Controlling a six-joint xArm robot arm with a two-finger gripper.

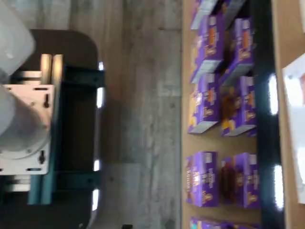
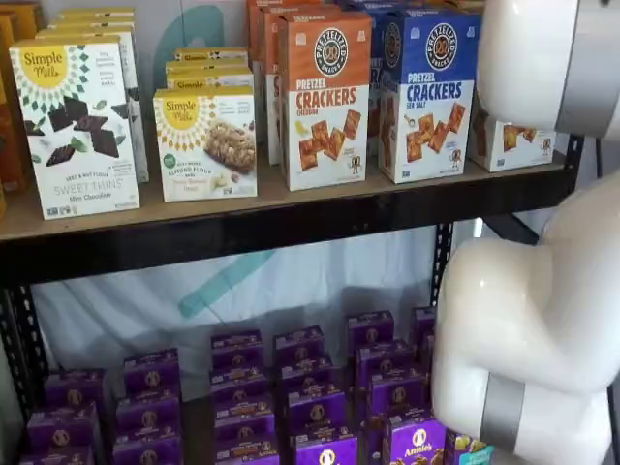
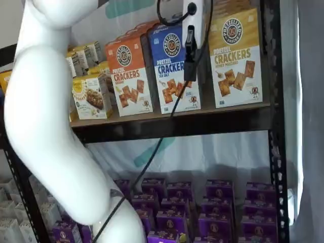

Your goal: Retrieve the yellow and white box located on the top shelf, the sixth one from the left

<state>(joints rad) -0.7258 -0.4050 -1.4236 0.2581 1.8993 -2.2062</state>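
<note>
Standing at the right end of the top shelf (image 3: 172, 124), the yellow and white box (image 3: 236, 58) is showing you its flat matte cardboard face: mustard upper, white lower, round dark logo, square brown crackers. It is sitting just beside the blue-topped cracker box (image 3: 174, 68), with the orange-topped cracker box (image 3: 129, 73) further left. The shelf is a light tan board with a black front edge. You are seeing the gripper (image 3: 190, 61) side-on, white body and black finger hanging in front of the blue-topped box, gripping nothing; its fingers are spread fully apart. Glossy purple boxes (image 3: 217, 202) are filling the lower level.
</note>
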